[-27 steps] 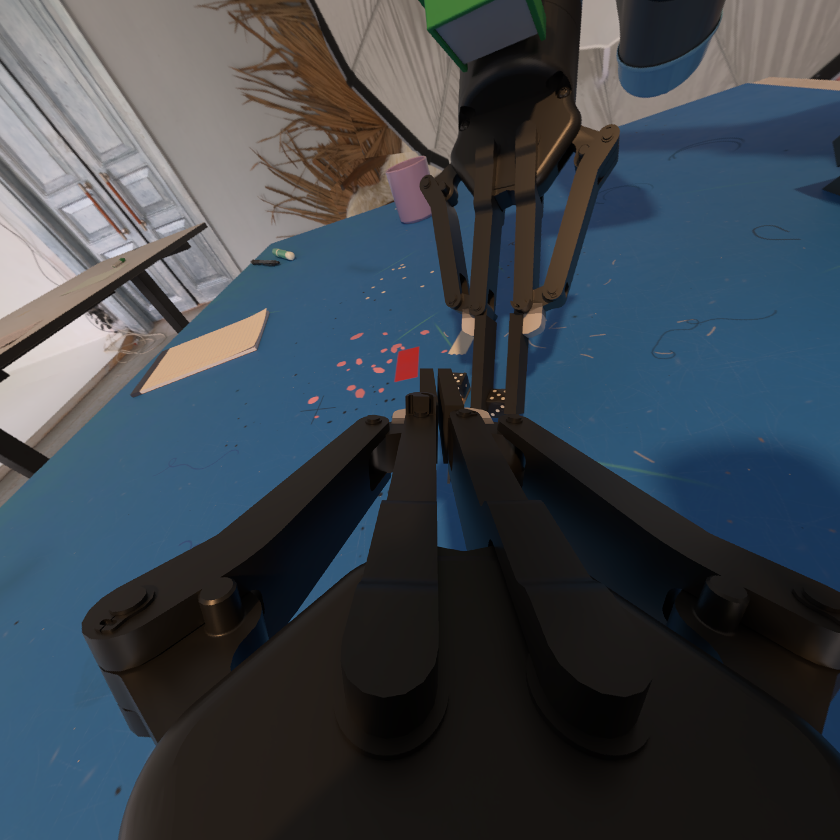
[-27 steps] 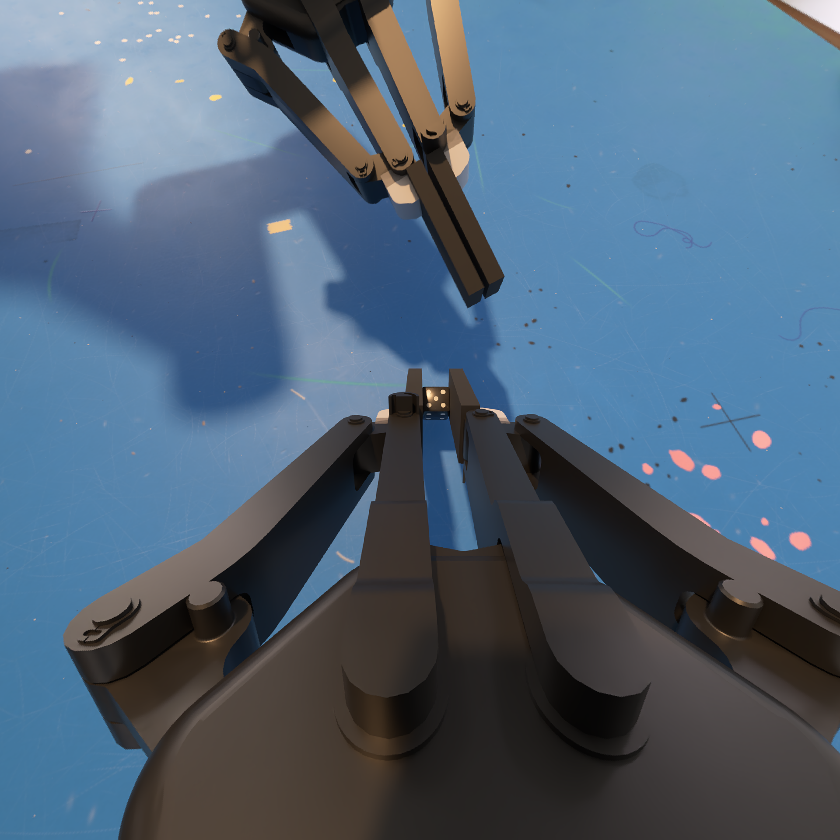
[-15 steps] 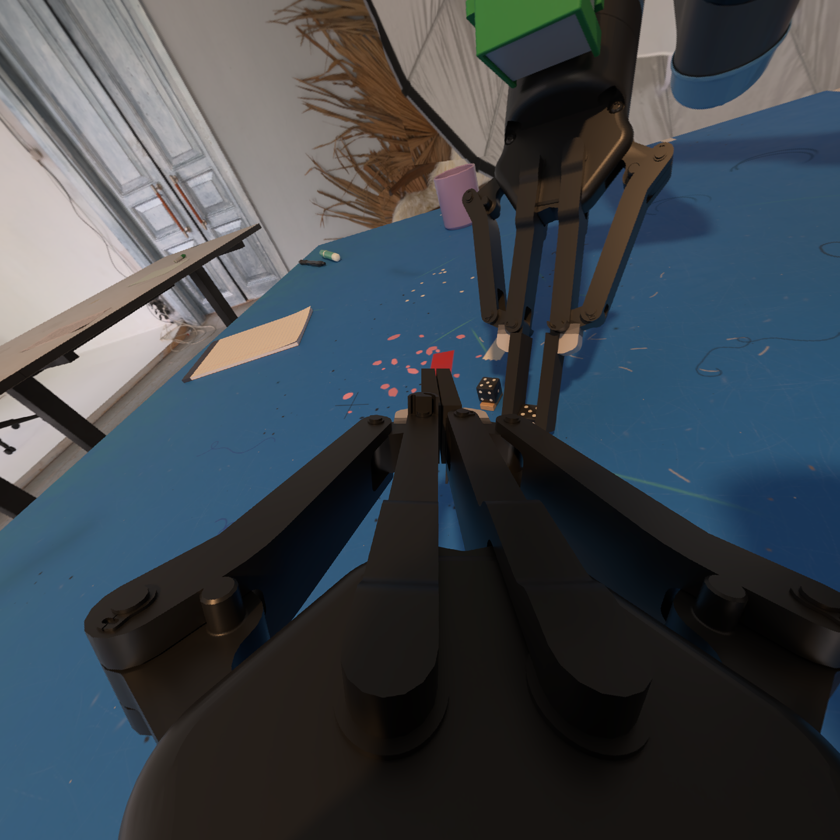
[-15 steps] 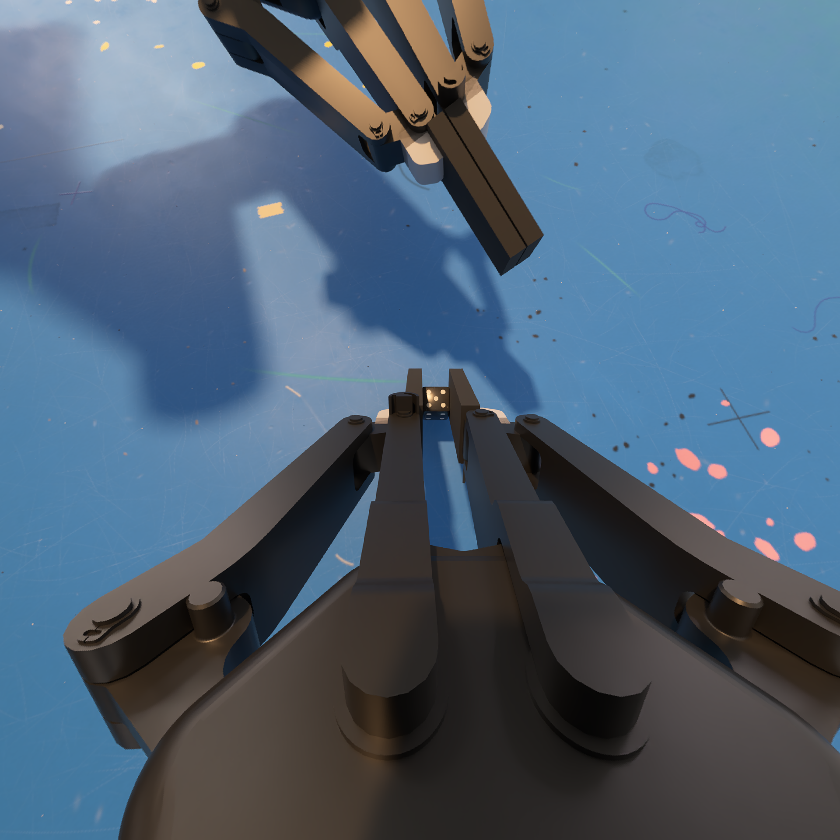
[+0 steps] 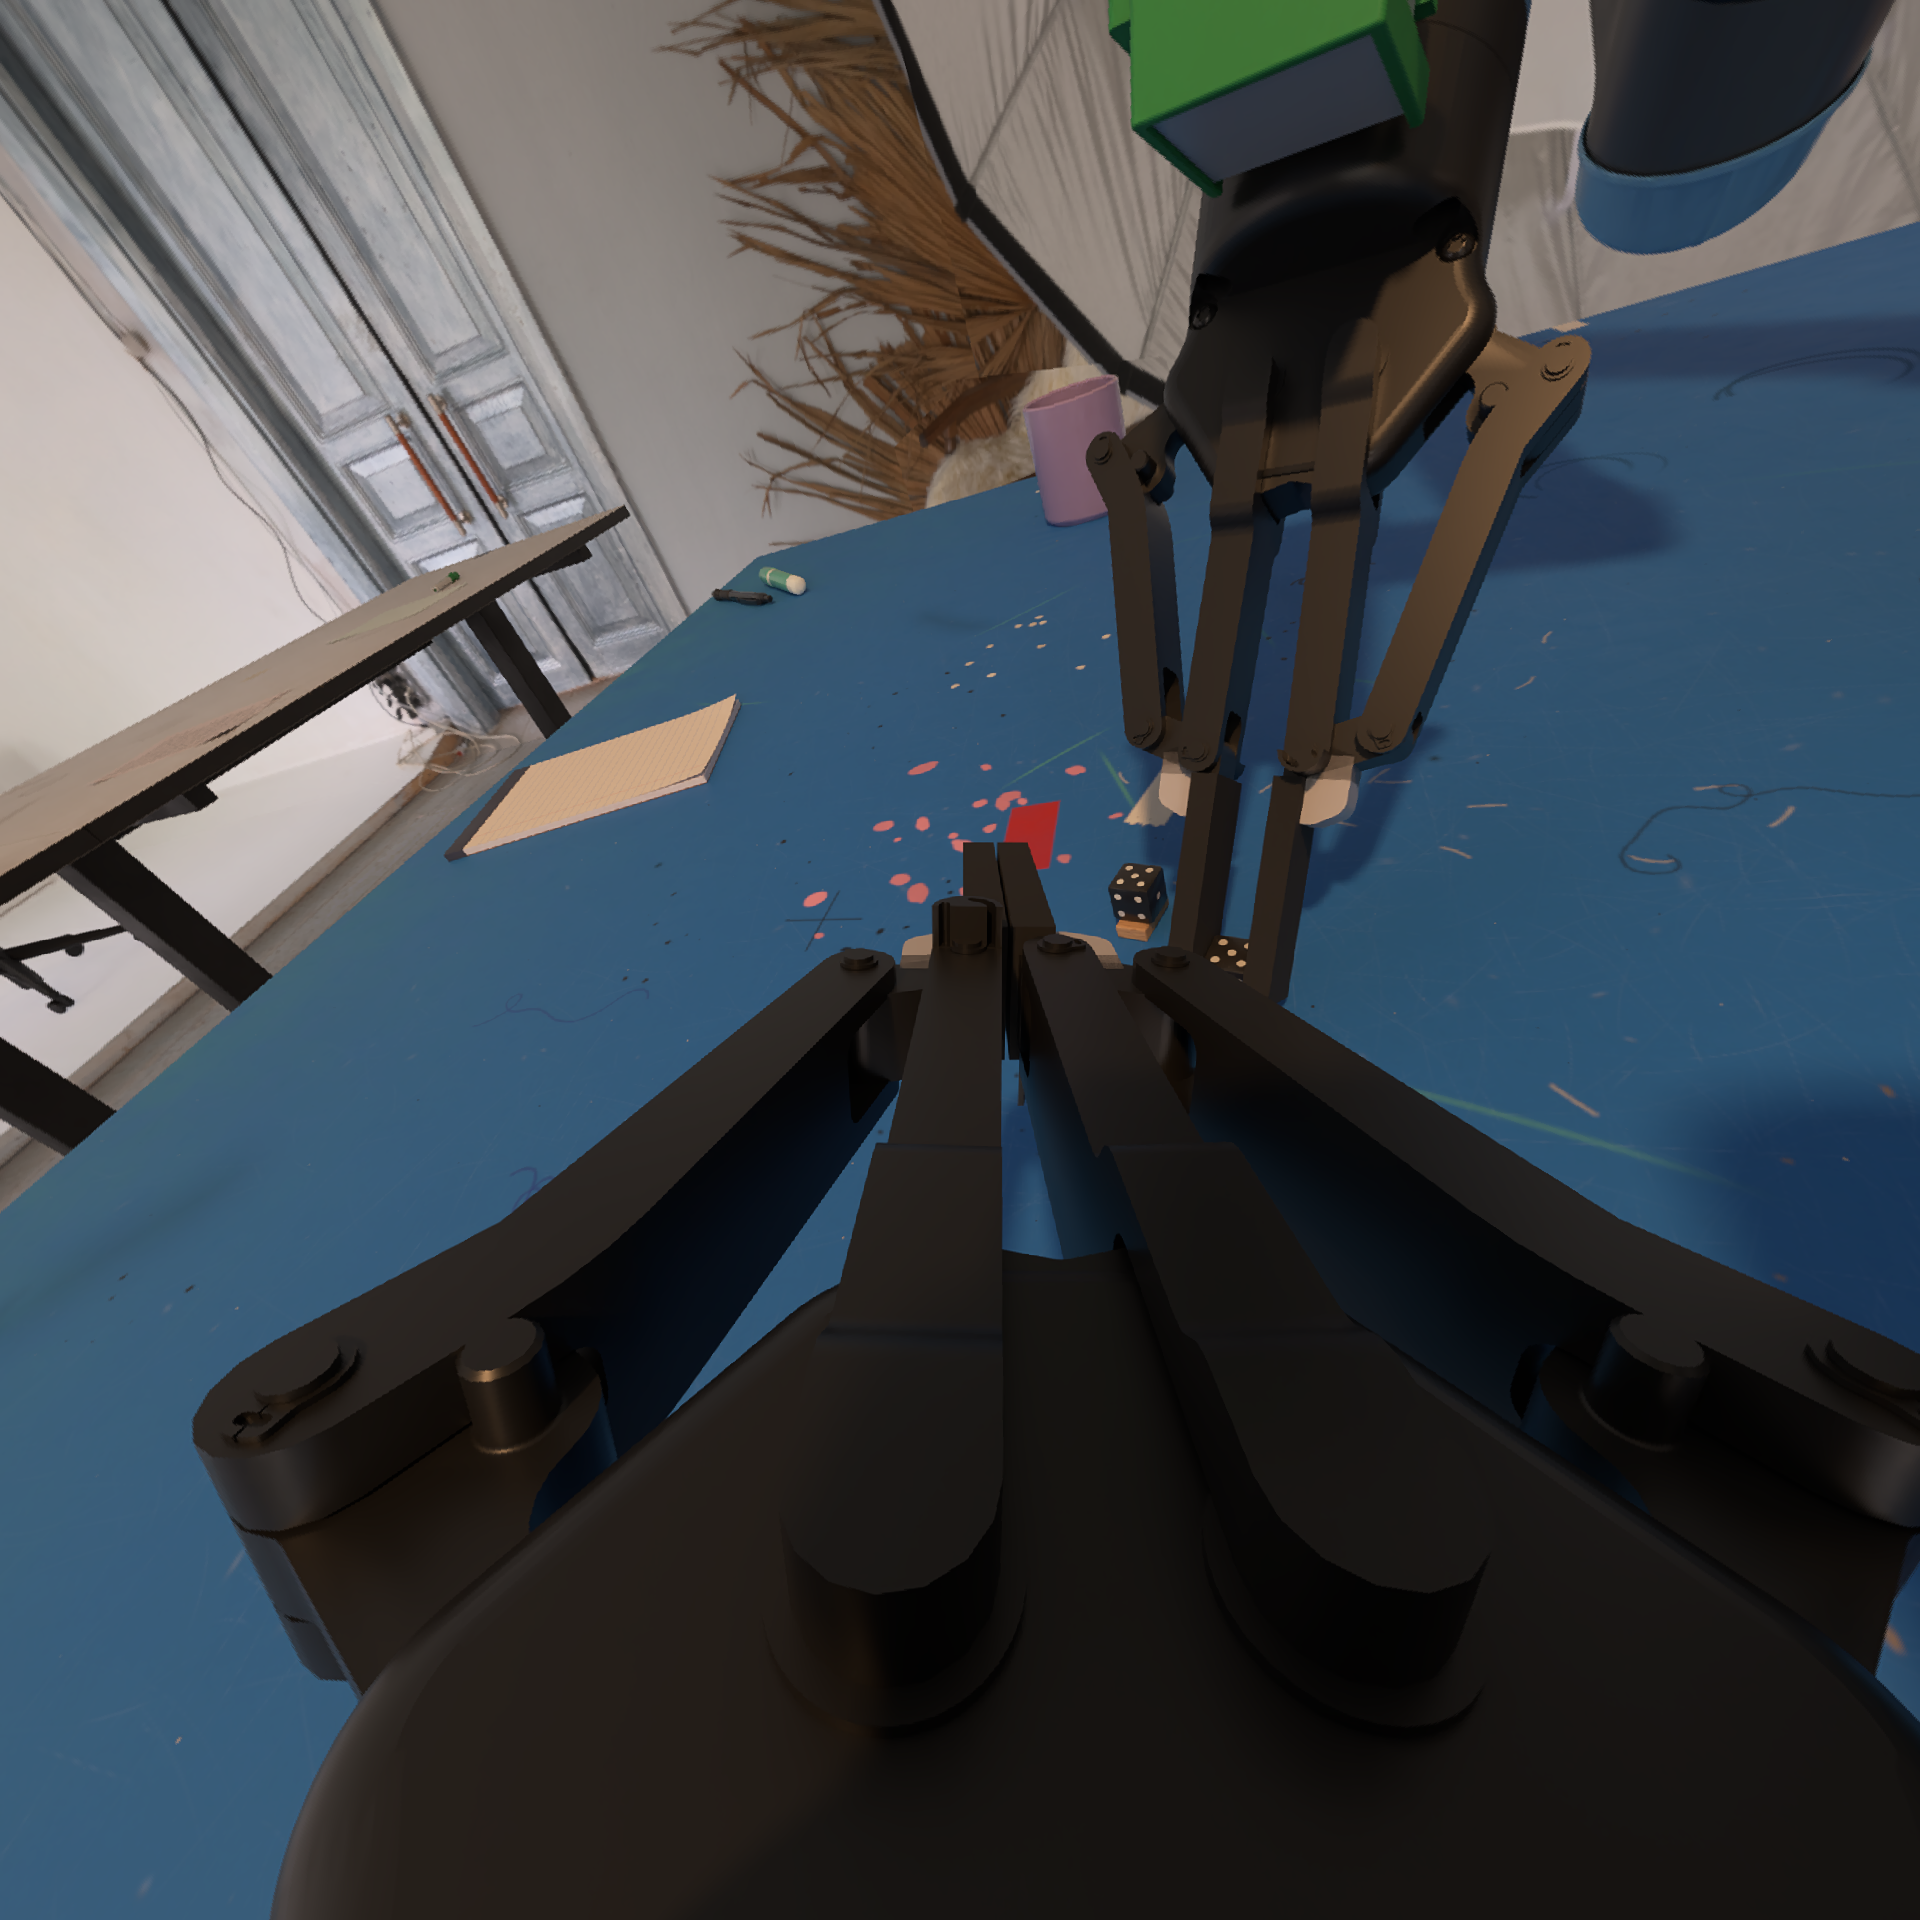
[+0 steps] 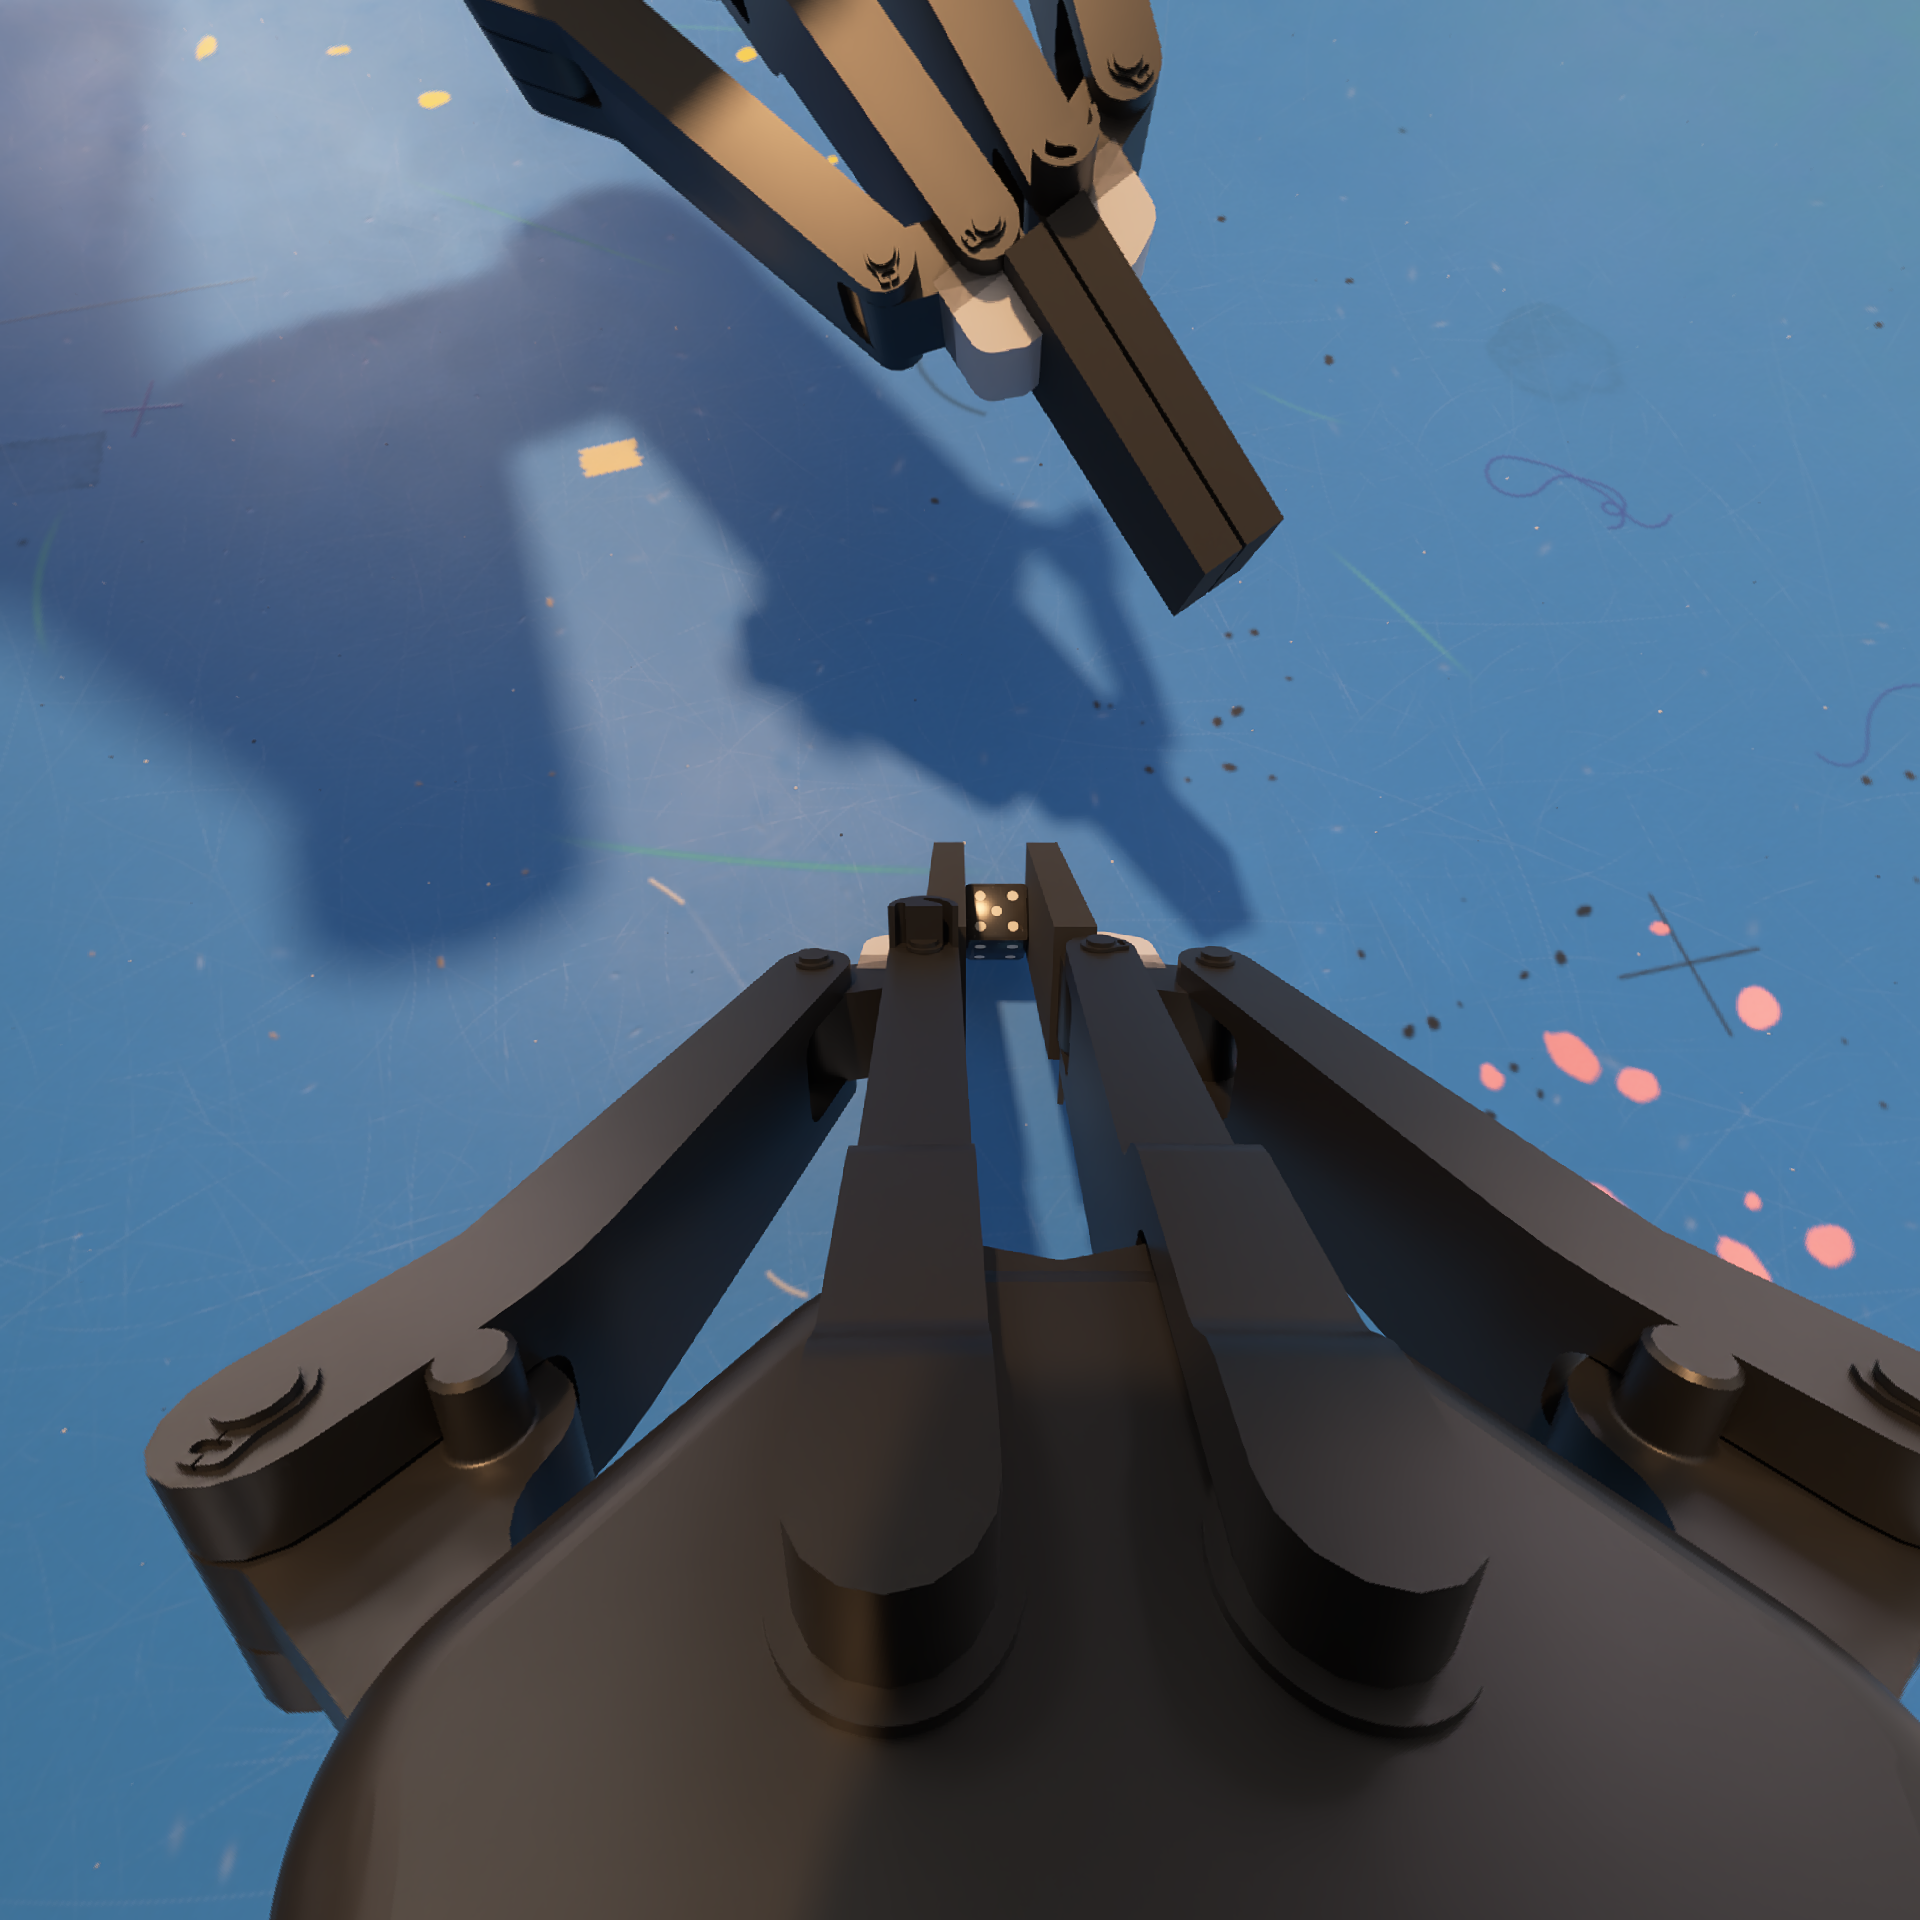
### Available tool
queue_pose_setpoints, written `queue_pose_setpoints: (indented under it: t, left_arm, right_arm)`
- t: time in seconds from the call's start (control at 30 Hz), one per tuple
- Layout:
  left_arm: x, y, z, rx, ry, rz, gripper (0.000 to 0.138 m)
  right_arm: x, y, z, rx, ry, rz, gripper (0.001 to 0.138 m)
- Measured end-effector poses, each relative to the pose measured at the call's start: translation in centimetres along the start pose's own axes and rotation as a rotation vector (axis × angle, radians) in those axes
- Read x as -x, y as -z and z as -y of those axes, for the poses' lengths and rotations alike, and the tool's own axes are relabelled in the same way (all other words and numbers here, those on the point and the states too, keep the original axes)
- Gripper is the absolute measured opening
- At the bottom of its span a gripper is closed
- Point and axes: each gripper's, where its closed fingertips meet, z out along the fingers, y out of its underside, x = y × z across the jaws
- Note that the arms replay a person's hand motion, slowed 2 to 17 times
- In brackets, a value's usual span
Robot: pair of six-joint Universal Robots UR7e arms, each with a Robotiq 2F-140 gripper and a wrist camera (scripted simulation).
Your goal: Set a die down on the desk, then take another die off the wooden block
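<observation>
A black die with pale pips (image 5: 1138, 891) sits on a small wooden block (image 5: 1132, 932) on the blue desk (image 5: 520, 1091). My right gripper (image 6: 997, 873) is shut on a second black die (image 6: 997, 912); in the left wrist view this gripper (image 5: 1236, 964) stands upright just right of the block, its die (image 5: 1231, 951) low at the desk surface. My left gripper (image 5: 1000, 857) is shut and empty, its tips left of the block and apart from it. It also shows in the right wrist view (image 6: 1226, 566), above the desk.
A red patch (image 5: 1032, 831) and pink paint spots mark the desk behind the block. A tan notepad (image 5: 613, 774) lies at the left, a lilac cup (image 5: 1075, 452) and a small stick (image 5: 781, 580) at the far edge. A side table (image 5: 260, 686) stands beyond the desk's left edge.
My left gripper has drawn back from the block, still shut, and the die on the block has come into view. My right gripper has lowered its die toward the desk.
</observation>
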Motion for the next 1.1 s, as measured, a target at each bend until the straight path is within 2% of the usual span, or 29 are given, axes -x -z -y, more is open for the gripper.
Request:
queue_pose_setpoints:
  t: [0.47, 0.8, 1.1]
  left_arm:
    - [0.1, -0.1, -0.3, 0.013, -0.007, 0.016, 0.001]
    - [0.7, 0.3, 0.1, -0.018, 0.05, 0.029, 0.001]
    - [1.4, 0.6, 0.2, -0.035, 0.092, 0.05, 0.001]
  right_arm:
    - [0.0, 0.1, -0.2, 0.013, 0.009, -0.018, 0.016]
    - [0.0, 0.5, 0.2, -0.011, -0.001, -0.016, 0.016]
    - [-0.4, 1.3, 0.7, -0.036, -0.013, -0.044, 0.019]
